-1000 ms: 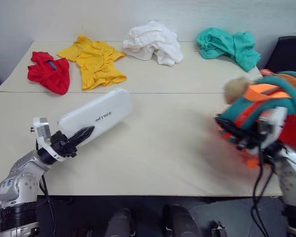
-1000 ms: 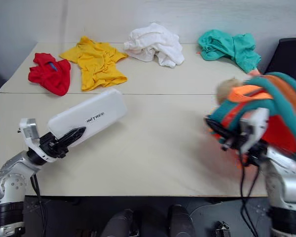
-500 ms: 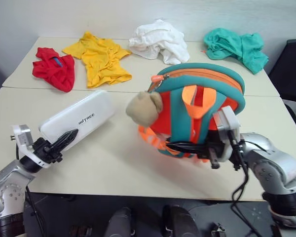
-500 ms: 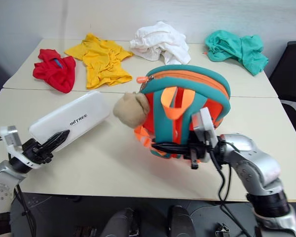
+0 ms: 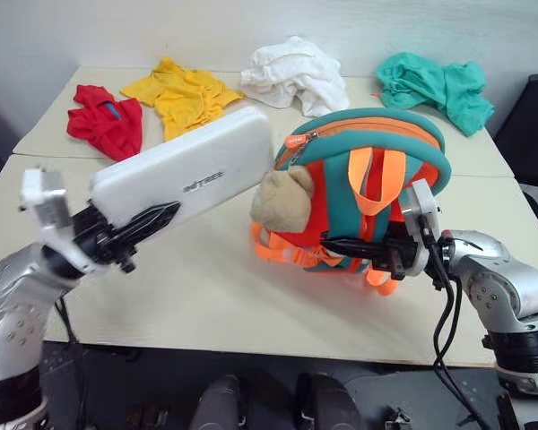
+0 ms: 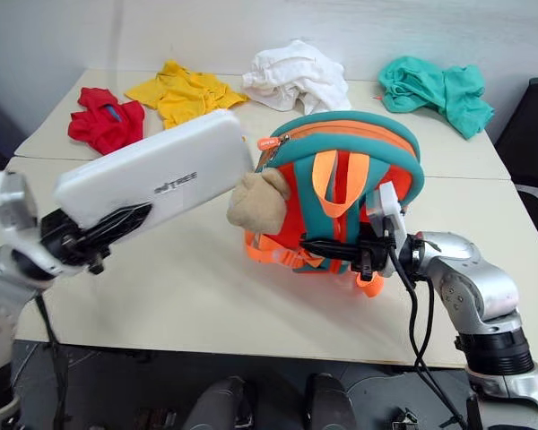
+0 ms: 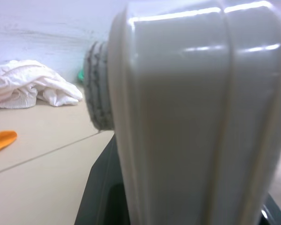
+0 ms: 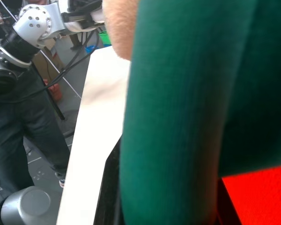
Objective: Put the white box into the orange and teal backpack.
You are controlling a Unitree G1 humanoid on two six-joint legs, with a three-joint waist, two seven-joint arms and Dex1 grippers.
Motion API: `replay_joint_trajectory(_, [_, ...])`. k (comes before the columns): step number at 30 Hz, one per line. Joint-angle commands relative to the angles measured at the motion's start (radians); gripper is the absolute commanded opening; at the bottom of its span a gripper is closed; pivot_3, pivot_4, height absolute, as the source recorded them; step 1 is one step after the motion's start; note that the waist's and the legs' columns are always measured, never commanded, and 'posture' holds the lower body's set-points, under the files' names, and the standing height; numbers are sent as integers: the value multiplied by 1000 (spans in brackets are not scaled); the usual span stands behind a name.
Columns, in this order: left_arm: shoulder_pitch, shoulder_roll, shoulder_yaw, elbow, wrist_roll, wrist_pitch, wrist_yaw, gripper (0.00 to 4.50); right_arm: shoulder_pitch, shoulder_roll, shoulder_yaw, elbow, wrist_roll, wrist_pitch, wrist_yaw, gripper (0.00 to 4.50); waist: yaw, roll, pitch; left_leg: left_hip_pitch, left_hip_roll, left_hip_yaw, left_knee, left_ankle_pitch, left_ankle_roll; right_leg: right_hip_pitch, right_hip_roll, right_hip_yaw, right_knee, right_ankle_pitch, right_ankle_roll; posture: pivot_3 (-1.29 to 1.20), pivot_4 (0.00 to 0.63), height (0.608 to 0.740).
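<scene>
The white box [image 5: 184, 170] is off the table, tilted with its far end raised beside the zip of the orange and teal backpack [image 5: 368, 148]. My left gripper [image 5: 152, 219] is shut on the box's near end, one black finger lying along its side. In the left wrist view the box [image 7: 187, 117] stands right in front of the lens. The backpack stands upright mid-table with its tan plush piece [image 5: 282, 199] facing the box. My right gripper [image 5: 341, 246] is shut on the backpack's lower strap area, pointing left. The right wrist view looks onto the backpack's teal edging [image 8: 178, 117].
Along the table's far side lie a red garment [image 5: 108, 121], a yellow garment [image 5: 184, 94], a white cloth [image 5: 291, 72] and a teal cloth [image 5: 430, 85]. A black chair [image 5: 533, 112] stands at the far right. The table's front edge [image 5: 251, 336] runs just below both arms.
My right gripper carried the backpack from the far right to mid-table. My left gripper lifted the white box off the table and swung its far end toward the backpack.
</scene>
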Motion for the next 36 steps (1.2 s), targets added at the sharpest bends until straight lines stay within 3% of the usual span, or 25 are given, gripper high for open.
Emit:
replay_joint_trajectory(1, [-56,6,-46,34,38,-49,-57,1285,-13,-2,-16,-6,-1,-13,20,26,-2,0,0,0,0,0,0,0,0,0,0,0,2,0,0,0,150,740])
replay_joint_trajectory(10, [-100,65,-160,100,116,-83,-229,1285,-39,21,-14,18,-31,-30,19,26,-5,0,0,-1,1,4,1,1,1,-1,1,0,0,0,1,0,150,740])
replay_joint_trajectory(17, [-391,37,-423,288,370,-47,-187,1285,-46,10,-11,9,-27,-7,41,26,14,-1,0,-1,0,3,1,1,2,-1,1,0,2,1,2,0,150,740])
replay_joint_trajectory(20, [-510,-3,-511,335,420,22,-177,1285,-53,8,-8,9,-28,-4,48,26,20,-1,0,-1,-1,4,2,1,2,-1,5,-3,2,1,2,0,150,740])
replay_joint_trajectory(24, [-705,-196,-582,464,452,15,-165,1285,-56,7,0,2,-28,3,60,26,24,-1,1,-2,-1,5,3,2,4,-1,6,-6,2,2,4,0,150,740])
replay_joint_trajectory(27, [-819,-302,-634,609,566,-18,-84,1285,-47,12,6,-8,-34,2,59,26,23,-2,1,-3,-1,5,5,2,5,-2,6,-6,2,3,5,0,150,740])
replay_joint_trajectory(33, [-859,-413,-612,806,608,-161,-141,1285,-31,25,-2,-41,-30,4,21,26,13,-2,1,-2,0,7,3,3,4,-3,7,-6,2,3,5,0,150,740])
replay_joint_trajectory(36, [-831,-387,-575,774,583,-133,-180,2282,-22,26,-10,-54,-28,4,-3,26,13,-2,1,-2,0,6,4,3,4,-3,7,-6,3,3,5,0,150,740])
